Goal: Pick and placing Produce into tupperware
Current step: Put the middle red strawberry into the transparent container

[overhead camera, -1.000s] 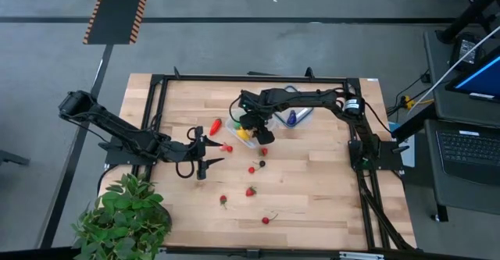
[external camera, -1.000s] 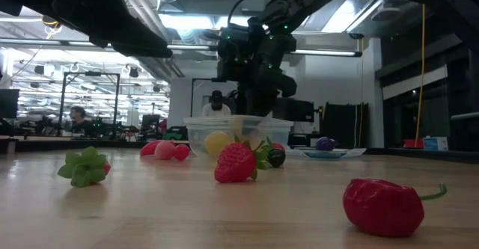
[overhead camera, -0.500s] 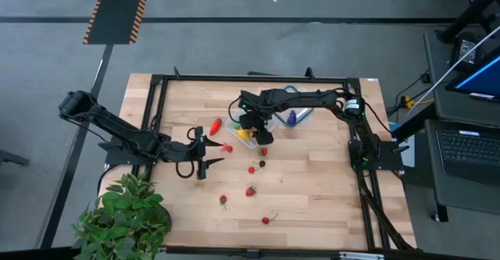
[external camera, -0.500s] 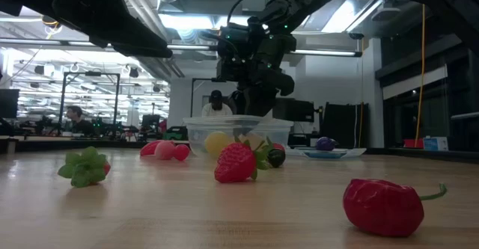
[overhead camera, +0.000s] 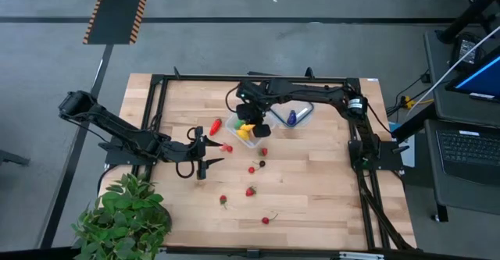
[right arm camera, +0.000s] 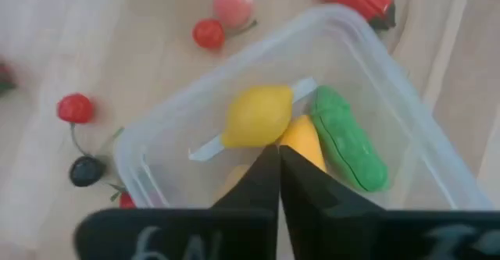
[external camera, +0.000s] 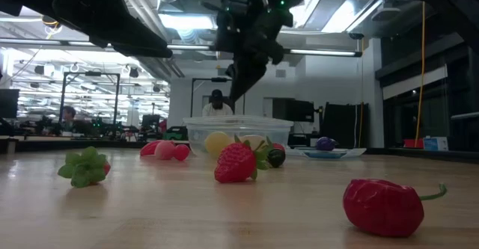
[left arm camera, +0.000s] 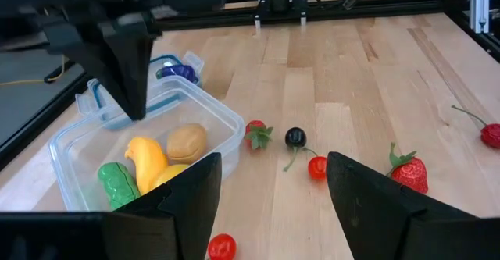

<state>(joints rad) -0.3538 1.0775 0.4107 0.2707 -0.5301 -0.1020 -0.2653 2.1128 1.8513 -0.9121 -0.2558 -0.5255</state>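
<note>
Right gripper (right arm camera: 279, 174) above tupperware (overhead camera: 244, 130), fingers pressed together, empty. Tub at surface (overhead camera: 312, 197) centre holds lemon (right arm camera: 256, 115), green vegetable (right arm camera: 348, 139). Left gripper (overhead camera: 205, 152) fingers spread, empty, near cherry tomato (overhead camera: 228, 147). Strawberry (external camera: 236, 163) loose.

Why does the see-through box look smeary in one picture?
In the right wrist view the clear square plastic tub and nearby toy fruit are motion-smeared; in the low view bright ceiling lights glare behind the dark arm; the left wrist view shows the tub sharply.

Clear glossy plastic tupperware (left arm camera: 195, 108) on pale matt planked wood table (left arm camera: 375, 80).
</note>
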